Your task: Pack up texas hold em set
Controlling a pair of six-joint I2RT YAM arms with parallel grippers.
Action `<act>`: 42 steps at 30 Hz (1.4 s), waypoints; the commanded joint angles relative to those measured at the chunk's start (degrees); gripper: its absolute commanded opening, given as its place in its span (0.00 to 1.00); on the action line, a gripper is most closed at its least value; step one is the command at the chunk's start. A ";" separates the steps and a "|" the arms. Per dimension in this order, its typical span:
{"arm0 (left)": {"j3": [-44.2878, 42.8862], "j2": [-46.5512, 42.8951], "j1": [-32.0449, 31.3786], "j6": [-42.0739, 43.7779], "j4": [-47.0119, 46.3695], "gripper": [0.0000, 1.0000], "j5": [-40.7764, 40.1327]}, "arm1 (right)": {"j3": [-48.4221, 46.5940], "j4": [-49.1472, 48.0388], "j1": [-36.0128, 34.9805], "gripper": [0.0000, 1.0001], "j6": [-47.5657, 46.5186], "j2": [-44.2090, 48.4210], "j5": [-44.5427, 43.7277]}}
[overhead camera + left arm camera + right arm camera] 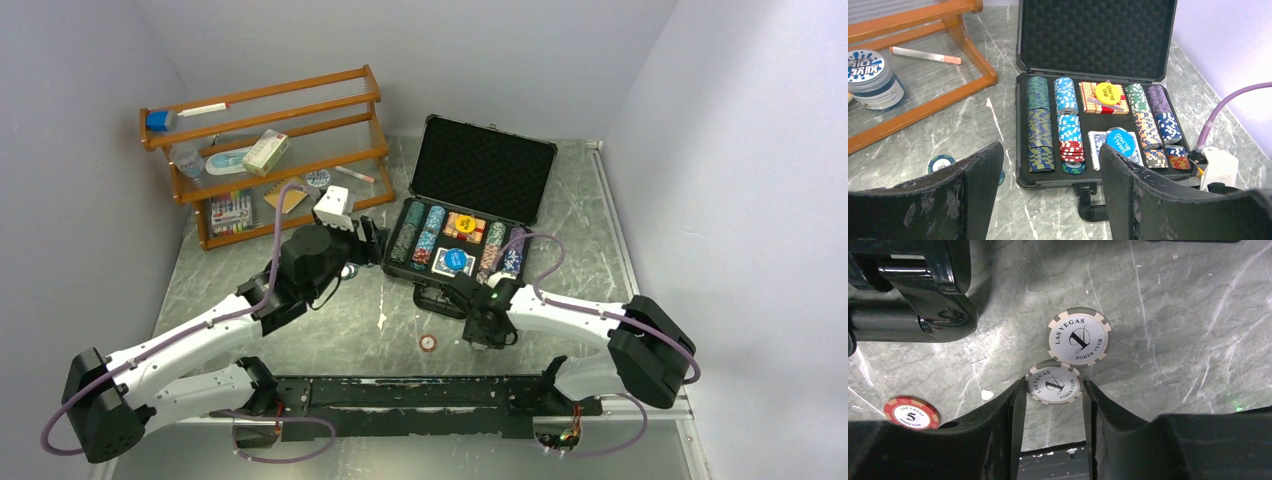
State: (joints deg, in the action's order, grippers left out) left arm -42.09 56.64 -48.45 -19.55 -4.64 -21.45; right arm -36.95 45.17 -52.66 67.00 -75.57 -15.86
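The black case (482,166) lies open with its foam lid up. Rows of striped chips (1039,122), two card decks and the blind buttons (1120,142) fill its tray. My left gripper (1050,160) hovers open and empty at the left side of the case, left of its handle (1088,205). My right gripper (1053,388) points down at the table below the case, shut on a white poker chip (1054,383) by its edges. A second white chip (1080,336) lies flat just beyond it. A red chip (911,413) lies on the table to the left. A green chip (941,162) lies left of the case.
The orange wooden rack (270,150) with jars, pens and boxes stands at the back left, close to my left gripper (368,240). The case handle (908,315) is near my right gripper (478,335). Walls close in at the back and on both sides.
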 commanded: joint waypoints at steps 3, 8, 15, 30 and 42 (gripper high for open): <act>1.27 -2.26 0.31 -0.81 -3.38 0.73 -2.16 | 0.69 0.46 0.87 0.40 1.19 1.41 -5.08; 1.09 -2.00 0.36 -0.93 -3.08 0.73 -2.74 | -1.78 4.14 2.85 0.40 0.17 6.23 -8.73; 0.34 -0.85 0.29 -0.93 -2.44 0.72 -2.37 | 0.55 0.08 10.30 0.42 -5.97 8.59 -6.17; 0.25 -0.13 0.36 -0.93 -2.19 0.73 -2.99 | 2.97 -3.83 11.90 0.46 -9.21 6.26 -1.10; 0.14 -0.12 0.37 -0.93 -1.36 0.73 -2.55 | 3.28 -5.13 11.88 0.50 -11.73 3.98 1.90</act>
State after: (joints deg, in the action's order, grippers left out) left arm -41.15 56.47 -48.42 -20.25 -5.72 -23.35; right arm -33.89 39.97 -41.10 56.07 -70.98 -14.59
